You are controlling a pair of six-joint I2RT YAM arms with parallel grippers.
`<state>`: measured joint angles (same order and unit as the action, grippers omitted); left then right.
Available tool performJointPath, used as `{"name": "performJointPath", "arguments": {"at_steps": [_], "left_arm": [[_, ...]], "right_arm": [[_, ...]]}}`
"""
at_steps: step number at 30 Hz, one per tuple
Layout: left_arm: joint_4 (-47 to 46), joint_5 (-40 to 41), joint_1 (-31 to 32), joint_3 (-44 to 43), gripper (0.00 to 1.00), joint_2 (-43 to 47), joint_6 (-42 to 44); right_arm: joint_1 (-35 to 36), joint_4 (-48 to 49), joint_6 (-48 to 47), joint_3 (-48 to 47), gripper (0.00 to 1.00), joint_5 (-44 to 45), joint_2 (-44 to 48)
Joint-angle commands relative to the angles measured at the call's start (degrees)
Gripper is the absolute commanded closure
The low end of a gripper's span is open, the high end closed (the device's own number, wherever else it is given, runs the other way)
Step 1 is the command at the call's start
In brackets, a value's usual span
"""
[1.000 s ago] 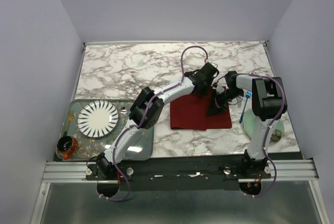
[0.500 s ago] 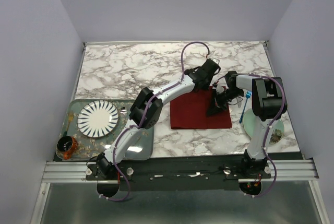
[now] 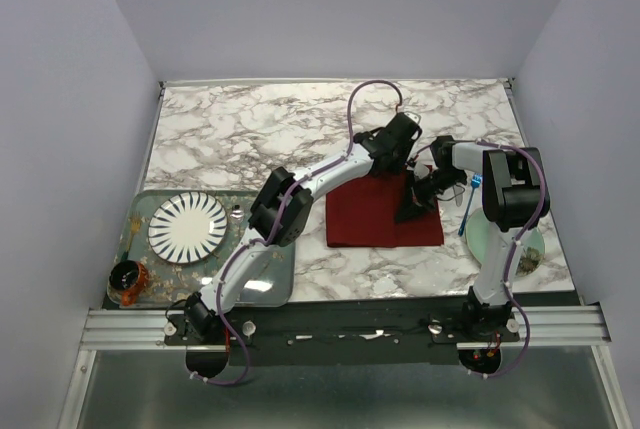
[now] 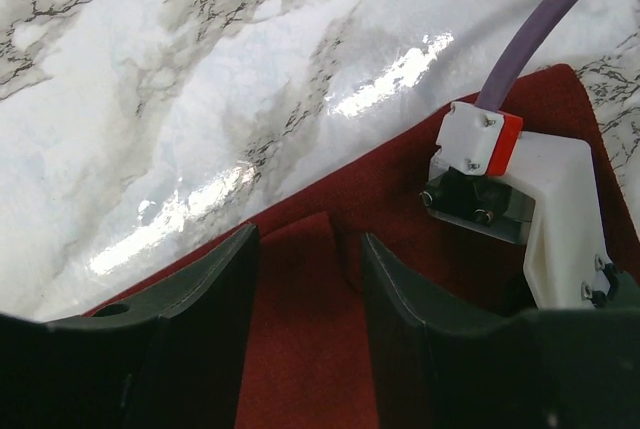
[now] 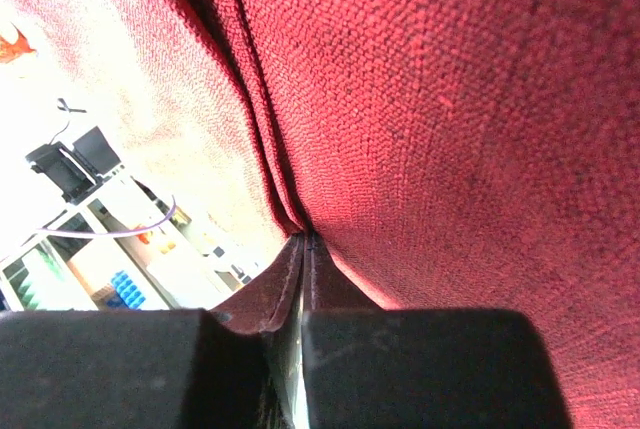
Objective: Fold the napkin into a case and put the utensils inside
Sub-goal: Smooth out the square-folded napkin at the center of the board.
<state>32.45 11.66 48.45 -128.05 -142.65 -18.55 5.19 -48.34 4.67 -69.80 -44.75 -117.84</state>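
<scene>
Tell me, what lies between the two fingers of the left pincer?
In the left wrist view, the soft dark red cloth napkin lies between them: a raised fold of it runs through the gap of the left pincer, whose jaws stand open.

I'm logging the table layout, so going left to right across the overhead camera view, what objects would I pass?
Small amber jar → striped plate → dark red napkin → blue-handled fork. The tray and the pale plate overlap other things, so they are left out of the order.

Both arms have white links [image 3: 330, 174], black joints [image 3: 283, 207], purple cables [image 3: 352, 119] and a red-edged white connector [image 4: 482, 139].
</scene>
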Motion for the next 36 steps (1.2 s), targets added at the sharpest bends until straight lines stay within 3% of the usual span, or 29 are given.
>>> {"name": "performJointPath", "arguments": {"at_steps": [1,6,10,12,18,25,36], "left_arm": [[0.07,-1.63,-1.42,-1.32,0.43,1.40,-1.40],[1.56,-2.26,-2.04,-1.95,0.43,5.09,-1.41],[2.53,-2.61,-3.18,1.83,0.42,11.14,-1.84],[2.36,-3.05,-4.32,5.94,0.42,13.53,-2.11],[-1.68,-5.59,-7.39,19.66,0.41,22.67,-1.76],[-2.04,-6.65,-11.35,25.74,0.40,28.64,-2.37],[-3.27,-11.66,-12.32,36.02,0.42,32.43,-3.78]], "right_arm": [[0.26,-4.47,-1.76,-1.04,0.84,2.21,0.33],[0.26,-7.30,-3.26,-4.81,0.78,2.57,2.79],[0.26,-5.02,-0.98,-7.19,0.55,2.21,2.71],[0.26,-3.96,0.95,-8.33,0.53,2.21,2.27],[0.78,-2.46,3.68,-13.43,0.54,4.84,-1.51],[2.37,-3.17,3.60,-14.31,0.55,8.54,-3.27],[3.77,-2.38,4.47,-13.43,0.62,11.62,-4.32]]}}
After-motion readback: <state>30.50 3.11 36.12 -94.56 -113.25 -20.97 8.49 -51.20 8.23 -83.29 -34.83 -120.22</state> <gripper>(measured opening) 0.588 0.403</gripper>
